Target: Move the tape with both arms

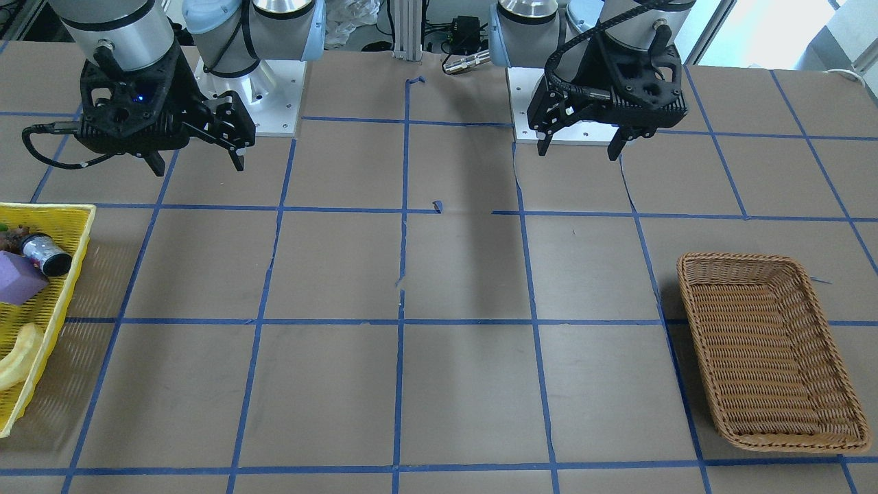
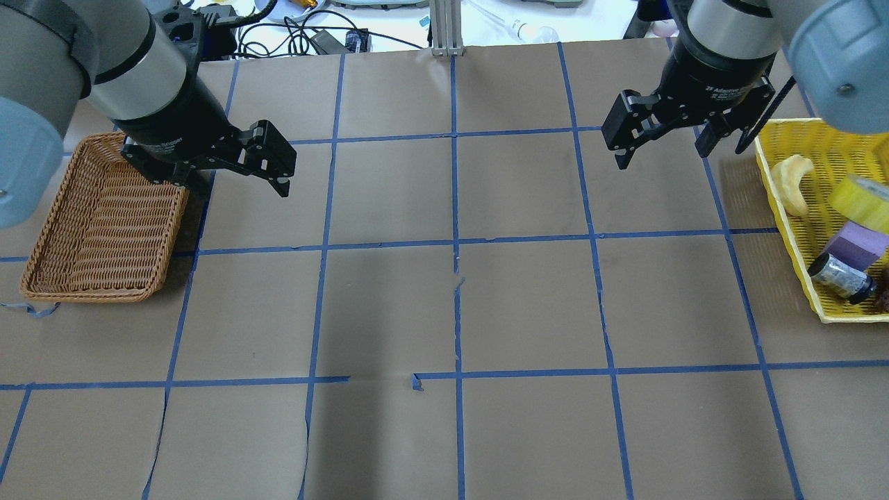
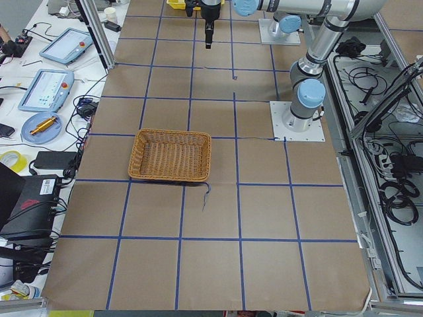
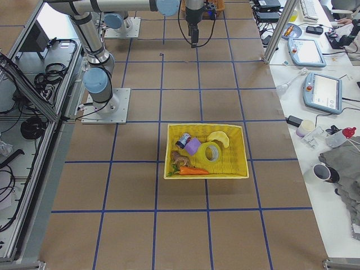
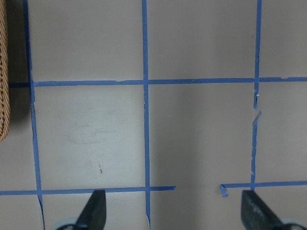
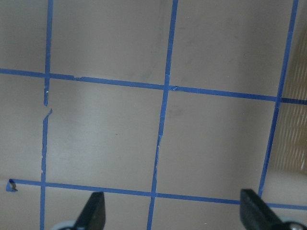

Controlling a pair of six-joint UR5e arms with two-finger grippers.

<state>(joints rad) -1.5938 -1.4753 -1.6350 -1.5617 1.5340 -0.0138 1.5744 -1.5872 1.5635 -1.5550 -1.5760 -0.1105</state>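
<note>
The tape [image 2: 861, 200] is a translucent yellow roll lying in the yellow basket [image 2: 776, 186] at the table's right end. It also shows in the exterior right view [image 4: 212, 152], and it is out of the front-facing view. My right gripper [image 2: 660, 156] hangs open and empty above the table, just left of the yellow basket; it also shows in the front-facing view [image 1: 199, 166] and its wrist view [image 6: 173, 211]. My left gripper [image 2: 233, 184] hangs open and empty beside the wicker basket [image 2: 90, 295]; it also shows in the front-facing view [image 1: 579, 149] and its wrist view [image 5: 175, 211].
The yellow basket also holds a purple block [image 2: 865, 243], a silver-black cylinder [image 2: 840, 278], a pale banana-shaped piece [image 2: 795, 180] and a carrot [image 4: 194, 170]. The wicker basket [image 1: 737, 259] holds nothing. Brown paper with blue tape grid lines covers the table.
</note>
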